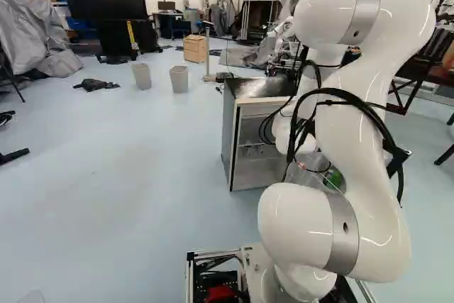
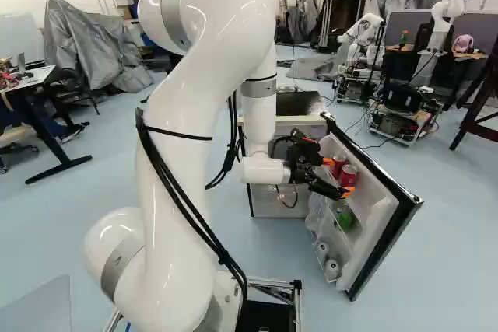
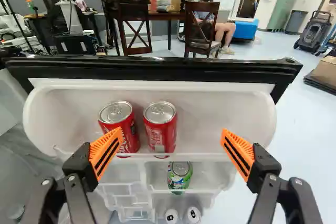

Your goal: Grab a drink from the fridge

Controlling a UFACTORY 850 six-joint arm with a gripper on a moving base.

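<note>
Claw (image 2: 338, 176) released, fingers apart nr 2 red cans (image 3: 163, 121) w/ white lettering, upper bin (image 3: 220, 114), fridge door (image 3: 157, 66).

The rounded white arm (image 2: 191, 106) is sporting grey bands (image 1: 343, 246) and black cables (image 2: 225, 258); its black gripper (image 2: 338, 176) is wearing orange pads (image 3: 107, 146)

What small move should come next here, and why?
Probably a slight sideways shift of the open gripper, away from the red metal can that one orange pad overlaps in the wrist view. The other red can shows between the pads, but close beside its neighbour, so going straight in might knock that one.
</note>
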